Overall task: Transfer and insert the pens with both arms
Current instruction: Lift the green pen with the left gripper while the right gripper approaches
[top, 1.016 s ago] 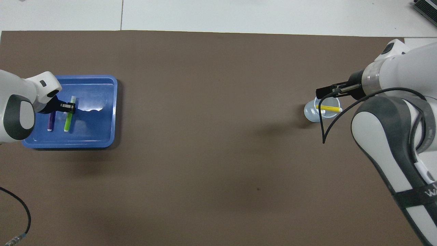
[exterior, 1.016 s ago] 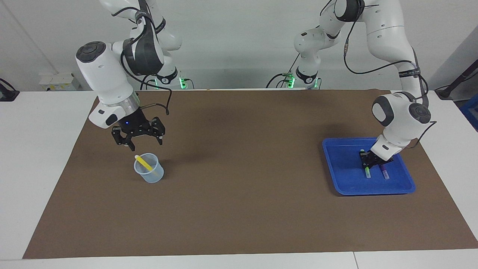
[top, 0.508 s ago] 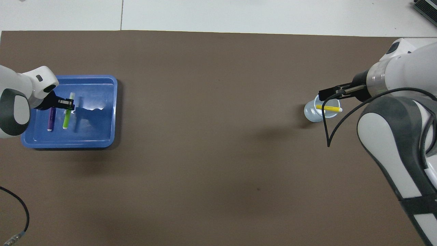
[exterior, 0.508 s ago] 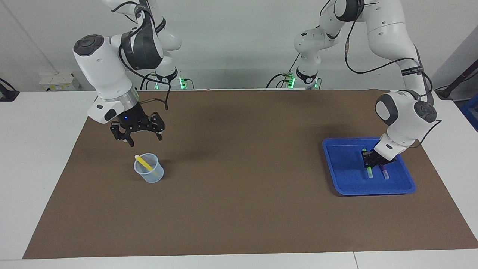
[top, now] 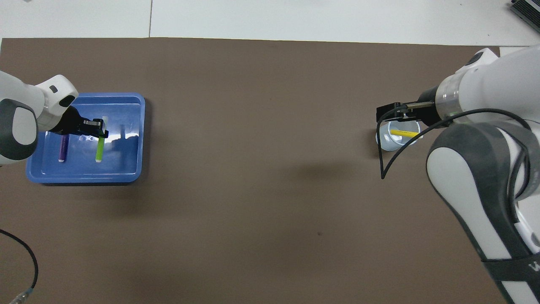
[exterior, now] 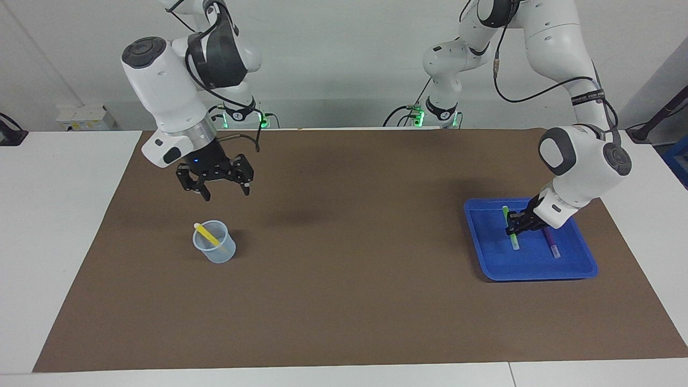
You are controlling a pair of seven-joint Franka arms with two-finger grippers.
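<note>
My left gripper [exterior: 516, 224] is shut on the green pen [exterior: 514, 240] and holds it a little above the blue tray [exterior: 486, 242]; in the overhead view the gripper [top: 99, 128] holds the green pen [top: 100, 151] near its pale end. The purple pen [exterior: 552, 248] lies flat in the tray, also seen from overhead [top: 63, 147]. The yellow pen [exterior: 207, 235] leans inside a clear plastic cup [exterior: 219, 252] toward the right arm's end. My right gripper [exterior: 226, 191] is open and empty, up in the air over the mat beside the cup.
A brown mat [exterior: 344, 279] covers most of the white table. The cup [top: 386, 142] and the tray [top: 126, 169] stand at the two ends of the mat. A black cable [top: 25, 261] lies near the left arm's base.
My left gripper has lifted the green pen off the tray floor and carried it toward the table's middle. My right gripper has drifted a little toward the table's middle.
</note>
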